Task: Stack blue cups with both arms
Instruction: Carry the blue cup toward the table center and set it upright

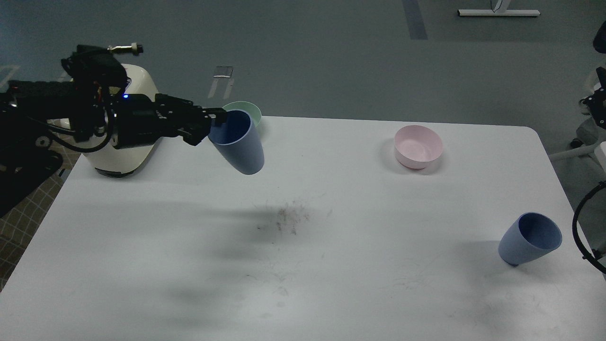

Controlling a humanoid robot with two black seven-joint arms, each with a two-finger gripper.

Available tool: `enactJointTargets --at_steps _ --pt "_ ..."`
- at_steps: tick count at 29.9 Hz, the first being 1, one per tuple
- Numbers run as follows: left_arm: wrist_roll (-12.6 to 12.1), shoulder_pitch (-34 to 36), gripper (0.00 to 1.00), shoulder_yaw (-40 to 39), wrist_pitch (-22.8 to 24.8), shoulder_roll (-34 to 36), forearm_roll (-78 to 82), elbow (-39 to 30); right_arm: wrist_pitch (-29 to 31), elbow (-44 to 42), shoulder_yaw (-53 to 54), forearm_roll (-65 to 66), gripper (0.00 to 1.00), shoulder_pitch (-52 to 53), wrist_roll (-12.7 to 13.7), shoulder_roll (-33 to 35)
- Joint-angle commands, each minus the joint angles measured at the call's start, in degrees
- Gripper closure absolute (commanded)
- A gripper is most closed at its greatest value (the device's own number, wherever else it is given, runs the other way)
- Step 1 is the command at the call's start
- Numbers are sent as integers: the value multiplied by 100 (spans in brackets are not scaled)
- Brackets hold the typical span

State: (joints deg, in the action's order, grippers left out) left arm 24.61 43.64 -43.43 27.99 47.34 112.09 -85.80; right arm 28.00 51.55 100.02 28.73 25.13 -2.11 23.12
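The left arm (61,111) reached in from the left edge, stretched nearly level above the table's far left part, its thick black body trailing cables and showing a small blue light. At its far end the left gripper (217,119) pointed to the right, and its fingers (213,113) were clamped on the near rim of one blue cup (238,142), one finger seeming to lie inside the mouth and the other outside. That cup hung in the air, tilted, with its dark mouth turned up and toward the left and its narrow base lower and to the right; its shadow fell on the white table (331,199) below and in front. Just behind the held cup, partly hidden by it, a pale green bowl (248,110) stood near the table's far edge. A cream-coloured rounded appliance (135,123) sat on the far left corner, behind the arm. A pale pink bowl (418,147) stood upright to the right of centre, well apart from both cups. The second blue cup (529,239) rested near the right edge at the front, standing upright on its narrow base with its mouth up. A patch of dark scuff marks (289,218) smudged the middle of the table. Of the right arm only a loop of black cable (581,222) and, higher up, a bit of its black body showed at the right edge; its gripper was out of view.
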Motion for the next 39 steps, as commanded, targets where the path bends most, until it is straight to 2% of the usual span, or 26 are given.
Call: enactJointTargets --at_steps 1,5,11,22,39 --pt "-140 680 100 809 1 -646 261 81 0 13 87 1 0 -79 0 17" --pt "-219 786 100 1275 1 -1234 654 335 0 40 123 1 0 -149 0 69" --pt "-228 690 100 1373 1 -1938 1183 1073 0 48 202 1 0 -237 0 96" --pt "-290 136 100 1364 1 -2062 1291 1294 0 57 202 0 0 -272 0 52" --pt "-378 -14 98 1355 1 -2098 1291 1347 0 110 202 1 0 -351 0 78"
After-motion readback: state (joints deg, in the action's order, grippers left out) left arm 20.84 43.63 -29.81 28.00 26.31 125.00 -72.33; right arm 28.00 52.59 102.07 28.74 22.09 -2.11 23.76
